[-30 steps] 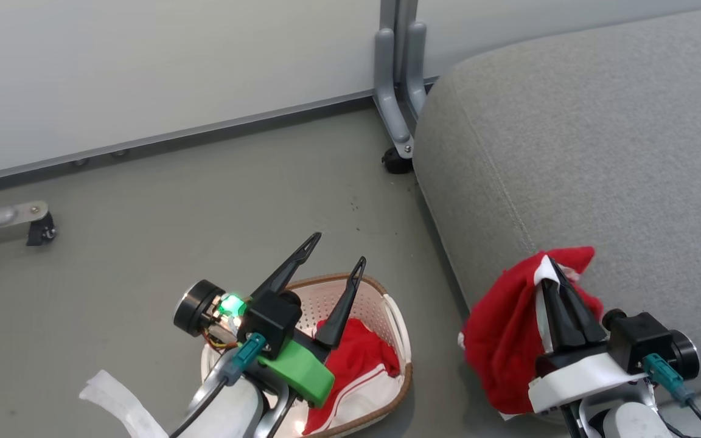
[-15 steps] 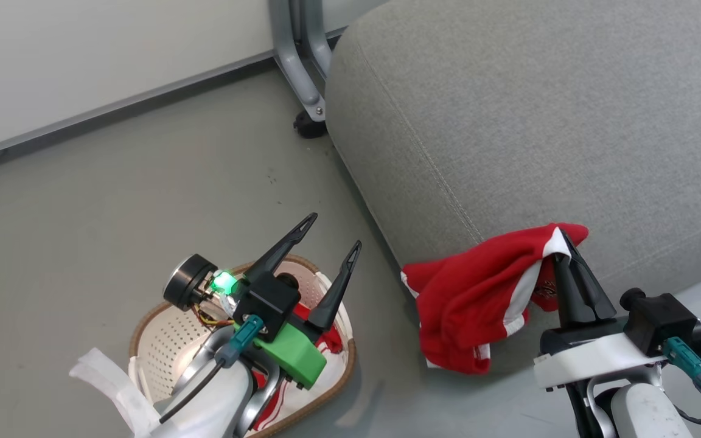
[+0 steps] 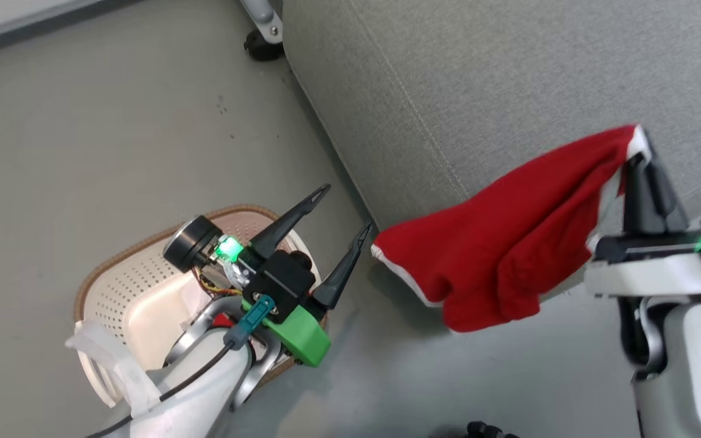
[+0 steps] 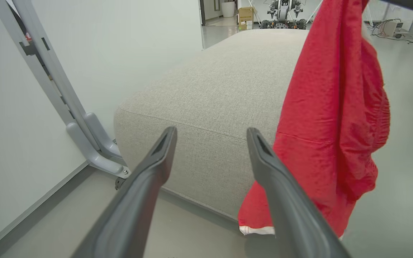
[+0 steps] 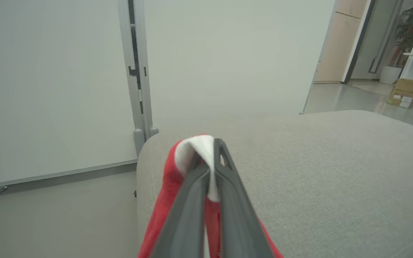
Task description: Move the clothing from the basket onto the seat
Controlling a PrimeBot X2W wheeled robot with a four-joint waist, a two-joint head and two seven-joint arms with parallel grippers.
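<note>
My right gripper (image 3: 641,149) is shut on the white-banded edge of a red garment (image 3: 509,243), part of the clothing. The garment hangs free beside the front edge of the grey seat (image 3: 478,73), clear of the floor. In the right wrist view the shut gripper (image 5: 214,147) pinches the white band, with the seat (image 5: 328,168) beyond. The cream basket (image 3: 125,274) stands on the floor at lower left. My left gripper (image 3: 345,210) hovers open over its right rim. A sliver of red fabric (image 3: 221,319) shows in the basket under that wrist. The left wrist view shows the open gripper (image 4: 212,134) facing the seat (image 4: 221,82) and the hanging garment (image 4: 332,107).
A grey metal frame leg with a black caster (image 3: 259,27) stands on the floor at the seat's far corner, against a pale wall panel (image 4: 20,118). Grey floor (image 3: 113,121) lies between basket and wall. A cardboard box (image 5: 405,93) sits far off.
The head camera has swung, shifting the whole picture. My right gripper has lifted the red garment higher, so it now hangs stretched out beside the seat. The left gripper stays open over the basket.
</note>
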